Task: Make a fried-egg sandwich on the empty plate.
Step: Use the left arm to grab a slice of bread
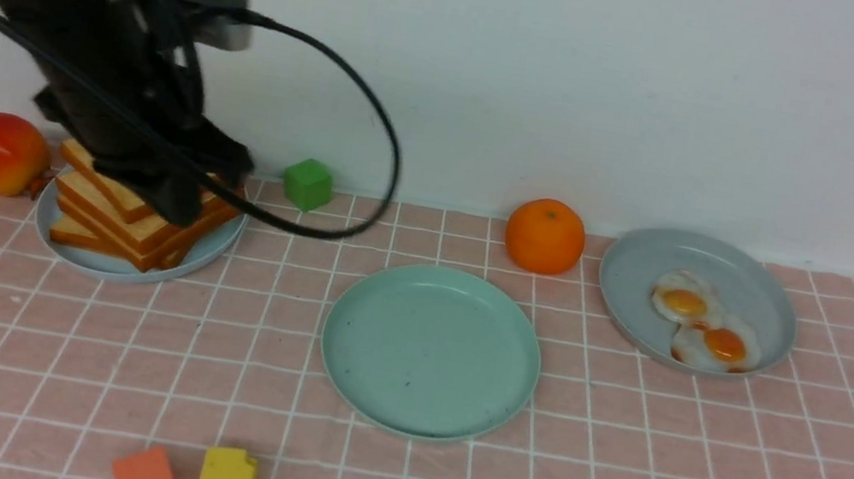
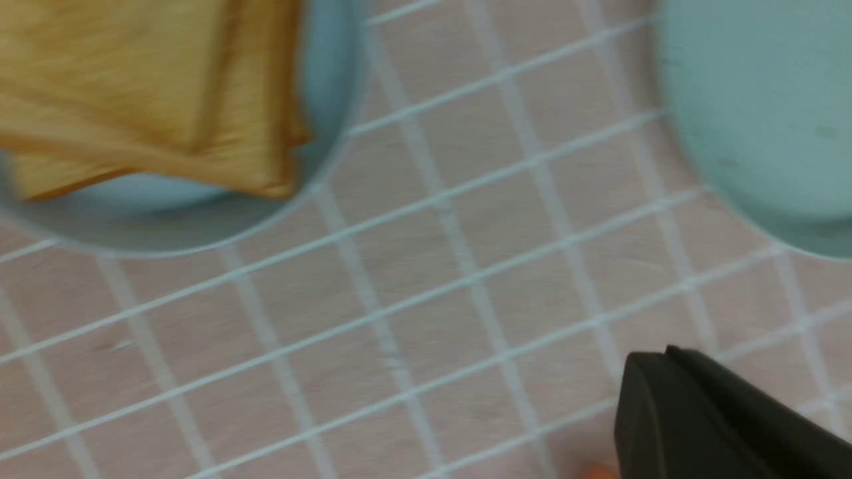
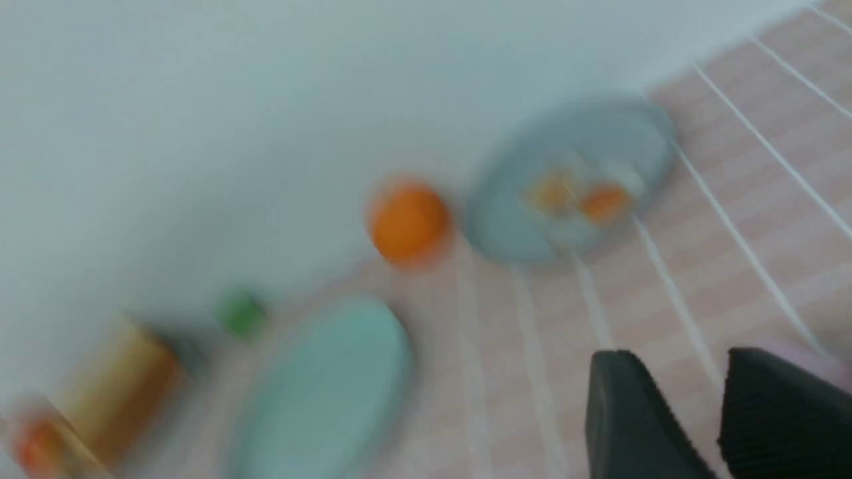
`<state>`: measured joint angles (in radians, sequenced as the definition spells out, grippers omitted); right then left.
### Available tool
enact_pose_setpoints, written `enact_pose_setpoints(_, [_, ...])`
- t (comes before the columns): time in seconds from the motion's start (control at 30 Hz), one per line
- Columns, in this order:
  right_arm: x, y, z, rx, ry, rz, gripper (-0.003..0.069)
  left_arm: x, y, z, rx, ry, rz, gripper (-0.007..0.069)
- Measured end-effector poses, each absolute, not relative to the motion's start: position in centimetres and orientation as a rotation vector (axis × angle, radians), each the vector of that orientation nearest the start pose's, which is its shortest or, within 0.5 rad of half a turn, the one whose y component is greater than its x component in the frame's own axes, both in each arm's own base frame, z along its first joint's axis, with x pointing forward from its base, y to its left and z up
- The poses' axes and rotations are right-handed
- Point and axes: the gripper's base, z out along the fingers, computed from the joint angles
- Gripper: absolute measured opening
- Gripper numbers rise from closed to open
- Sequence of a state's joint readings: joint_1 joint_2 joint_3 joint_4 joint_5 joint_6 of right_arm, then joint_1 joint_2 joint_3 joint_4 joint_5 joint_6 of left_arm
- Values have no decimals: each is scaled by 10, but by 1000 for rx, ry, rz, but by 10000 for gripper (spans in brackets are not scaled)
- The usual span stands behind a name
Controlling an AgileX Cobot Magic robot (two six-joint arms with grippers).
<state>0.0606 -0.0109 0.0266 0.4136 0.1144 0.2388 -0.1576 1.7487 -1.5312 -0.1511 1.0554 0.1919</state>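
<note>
left jaws shut, holding nothing, right jaws parted, holding nothing

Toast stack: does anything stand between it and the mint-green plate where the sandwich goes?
Nothing solid does: only bare checked cloth lies between the toast stack and the mint-green plate. The green cube stands farther back, off that path. A black cable loops low there.

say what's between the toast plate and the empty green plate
Only bare pink checked cloth lies between the toast plate and the empty plate; the left wrist view shows it best.
</note>
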Motion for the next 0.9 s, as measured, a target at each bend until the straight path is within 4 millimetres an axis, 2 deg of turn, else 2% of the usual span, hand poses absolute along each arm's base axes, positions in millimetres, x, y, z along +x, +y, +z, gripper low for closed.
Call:
enact_pose_setpoints(0.1, [55,6,211,504,1470,676,223,378,-54,293,357,2712,-161,-13])
enact_pose_setpoints(0.17, [53,10,225,458,1503,695,194,384,-51,290,354,2715,-140,-13])
enact_pose_setpoints(0.23, [49,16,258,329,1578,668,141,394,-50,289,354,2714,-111,-13])
enact_pose_setpoints(0.27, [47,21,282,204,1673,619,101,402,-50,286,360,2726,-88,-13])
enact_pose_setpoints(0.3, [47,21,286,189,1686,617,101,404,-50,288,358,2719,-85,-13])
enact_pose_setpoints(0.43, [49,27,341,-140,2000,413,8,435,-50,282,383,2743,-29,-13])
enact_pose_setpoints(0.57, [51,27,359,-275,2127,318,0,453,-51,270,435,2764,-12,30])
enact_pose_setpoints(0.67, [49,27,362,-307,2141,303,0,462,-50,261,482,2754,21,108])
enact_pose_setpoints(0.87, [50,25,362,-309,2135,283,0,476,-44,246,530,2697,155,335])
enact_pose_setpoints(0.9, [50,25,362,-309,2135,283,0,477,-44,244,532,2695,161,341])
